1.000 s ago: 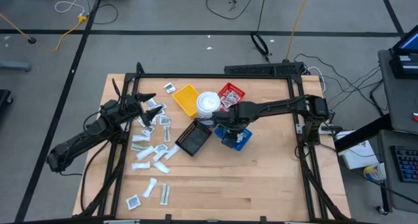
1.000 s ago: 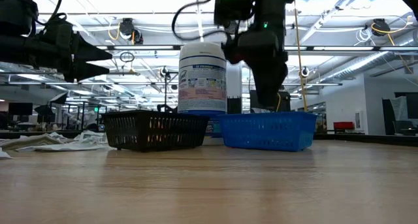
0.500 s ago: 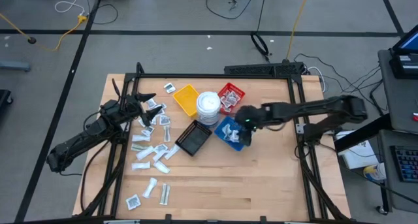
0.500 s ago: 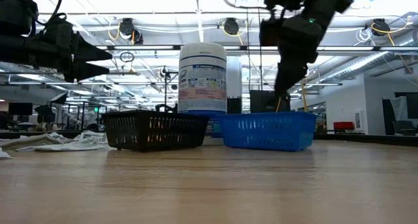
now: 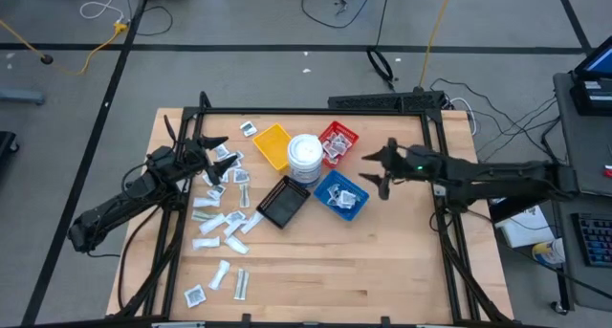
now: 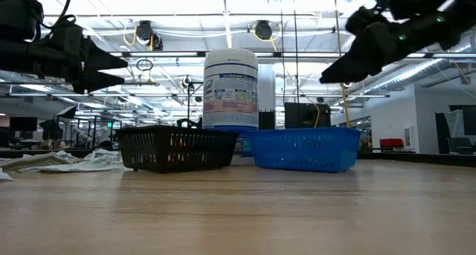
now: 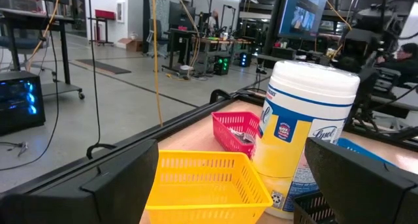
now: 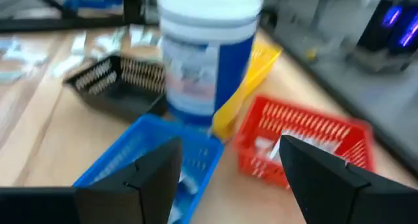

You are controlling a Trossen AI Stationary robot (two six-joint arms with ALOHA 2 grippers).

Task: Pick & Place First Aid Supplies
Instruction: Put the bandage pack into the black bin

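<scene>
On the counter's left side: the left end effector (image 5: pixel 218 152) hovers over the scattered first aid supplies (image 5: pixel 222 225), fingers spread wide apart, nothing between them.
Loose supplies: most of the flat white packets and pale strips lie in a band running from near the far-left corner down toward the near edge; a few sit just beside the left fingers.
Centre of the counter: yellow tray (image 5: pixel 273 144) toward the far edge, white tub (image 5: pixel 304 154) just beside it, black tray (image 5: pixel 283 203) nearer the front, blue tray (image 5: pixel 340 194) and red tray (image 5: pixel 338 142) to the tub's right.
Sorted so far: white packets show inside the blue tray and the red tray; whether the black and yellow trays hold any I cannot tell.
Right side: the right end effector (image 5: pixel 378 167) hangs in the air just off the blue tray, toward the right edge, fingers apart and empty.
Step in hand: judged a drop-off into the blue tray just finished on the right, with the left arm poised for a pick.
Next move: likely lowering the left fingers onto a single packet; it calls for closing on one flat packet only, since neighbours lie touching or overlapping.
</scene>
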